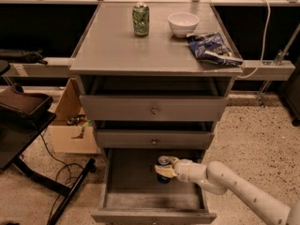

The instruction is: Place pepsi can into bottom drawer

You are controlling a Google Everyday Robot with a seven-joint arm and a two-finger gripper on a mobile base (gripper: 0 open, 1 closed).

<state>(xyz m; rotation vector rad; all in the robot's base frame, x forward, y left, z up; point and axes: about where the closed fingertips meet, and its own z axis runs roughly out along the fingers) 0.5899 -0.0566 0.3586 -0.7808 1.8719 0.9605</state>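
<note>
Grey bottom drawer [140,193] stands pulled out, and toward its back there's the pepsi can [163,161], upright, silver top showing. The gripper [164,171] is clamped on it, tan fingers closed against the can's sides, and the white arm [243,191] trails off to the lower right. I can't tell whether the can's base touches the drawer floor.

Now the count, left to right. One cardboard box [70,128] on the floor. On the cabinet top [117,50], one green can [140,19], one white bowl [183,23] and one blue snack bag [213,47]. Two cans in all, three drawers stacked.
</note>
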